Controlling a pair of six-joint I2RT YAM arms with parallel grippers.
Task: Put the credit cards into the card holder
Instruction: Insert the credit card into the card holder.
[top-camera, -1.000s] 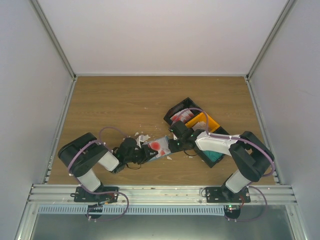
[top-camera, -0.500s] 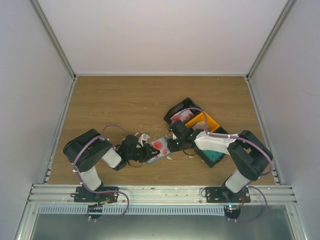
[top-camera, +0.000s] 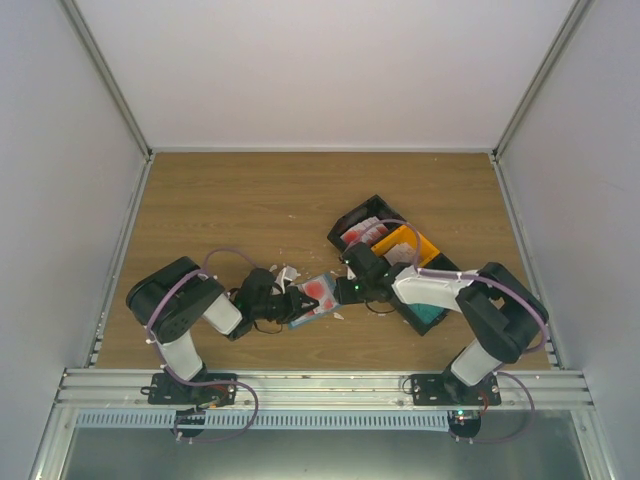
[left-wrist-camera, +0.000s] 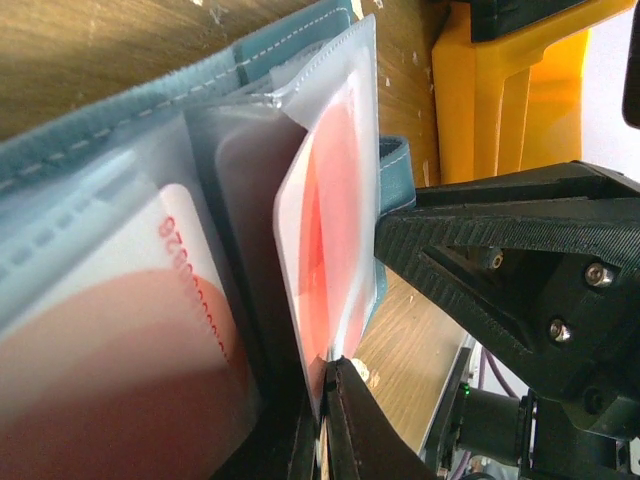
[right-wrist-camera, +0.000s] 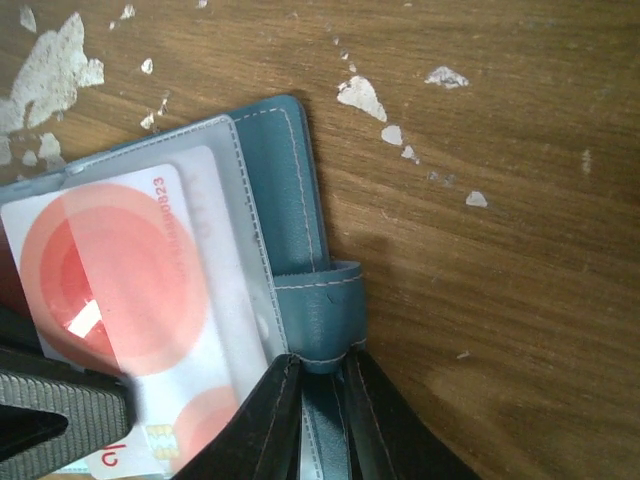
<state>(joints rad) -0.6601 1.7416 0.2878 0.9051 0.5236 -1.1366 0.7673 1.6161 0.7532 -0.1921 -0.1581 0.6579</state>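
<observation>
The blue-teal card holder (top-camera: 318, 296) lies open on the table between both grippers. My right gripper (right-wrist-camera: 320, 366) is shut on its strap loop (right-wrist-camera: 320, 318). My left gripper (left-wrist-camera: 328, 366) is shut on the edge of a red-and-white credit card (left-wrist-camera: 330, 240), which stands on edge partly inside a clear inner pocket. Another red-and-white card (left-wrist-camera: 150, 330) sits in the neighbouring pocket. In the right wrist view a red-and-white card (right-wrist-camera: 110, 270) shows under the clear pocket. In the top view the left gripper (top-camera: 290, 305) and the right gripper (top-camera: 350, 291) flank the holder.
A black tray (top-camera: 352, 218) with red-and-white cards, an orange tray (top-camera: 425, 245) and a teal stack (top-camera: 430, 316) stand right of the holder. Torn white scraps (right-wrist-camera: 55, 60) lie scattered on the wood. Grey walls enclose the table.
My left arm has shifted a little to the right toward the holder. The right gripper and the holder have hardly moved.
</observation>
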